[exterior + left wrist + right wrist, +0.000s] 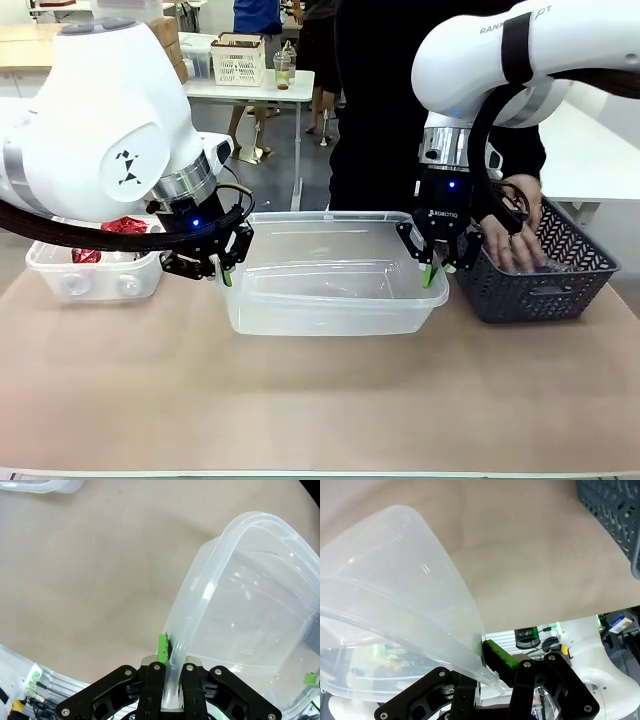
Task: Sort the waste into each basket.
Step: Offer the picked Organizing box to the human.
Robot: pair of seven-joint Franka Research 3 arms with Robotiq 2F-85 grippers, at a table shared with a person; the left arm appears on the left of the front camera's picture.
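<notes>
The left arm (pixel 100 120) covers part of the left tub (pixel 50 275), and what the person's hand (pixel 518 235) touches inside the grey basket (pixel 560 295) is unclear.

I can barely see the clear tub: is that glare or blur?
Front view: even light, clear tub sharp, faint shadow beneath. Left wrist view: bright glare streaks along its rim. Right wrist view: its near wall looks milky and soft.

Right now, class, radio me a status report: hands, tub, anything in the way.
Left hand shut on middle tub left rim, right hand shut on its right rim. Tub looks empty. Grey basket close beside right hand, person's fingers inside it.
</notes>
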